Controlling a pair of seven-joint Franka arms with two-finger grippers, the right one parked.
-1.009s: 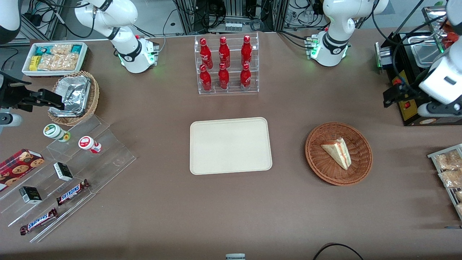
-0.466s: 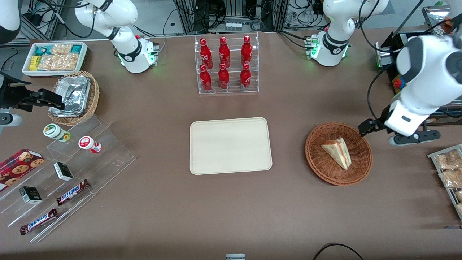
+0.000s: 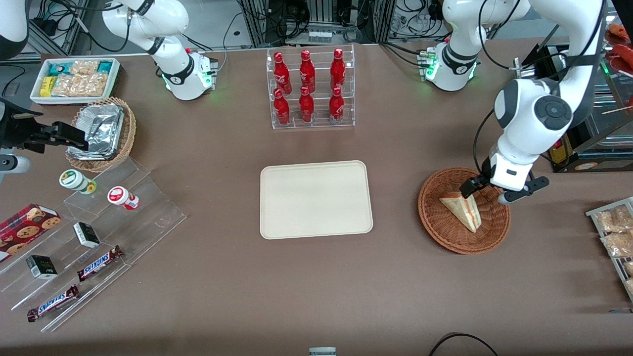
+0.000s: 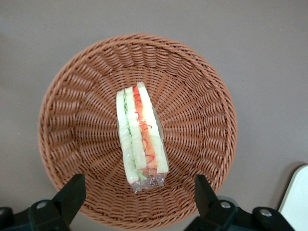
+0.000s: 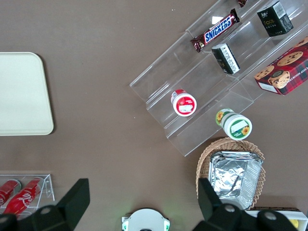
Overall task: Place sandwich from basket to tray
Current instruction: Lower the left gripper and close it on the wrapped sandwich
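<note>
Brown cloth covers the desk. On it, the triangular pale-bread sandwich [image 4: 141, 137] lies in the round reddish-brown wicker basket [image 3: 440, 222], untouched. The left gripper [image 4: 139, 197] hovers above it, jaws apart and still well clear of the wedge. Grasping, lifting and carrying to the bare cream rectangular tray [image 3: 315, 199] all remain.

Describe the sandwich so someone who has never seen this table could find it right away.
Start at the cream tray mid-table, then look toward the working arm's end for the round reddish-brown basket. The sandwich lies in it, under the open gripper: the only pale bread wedge, showing red, orange and green filling.
</note>
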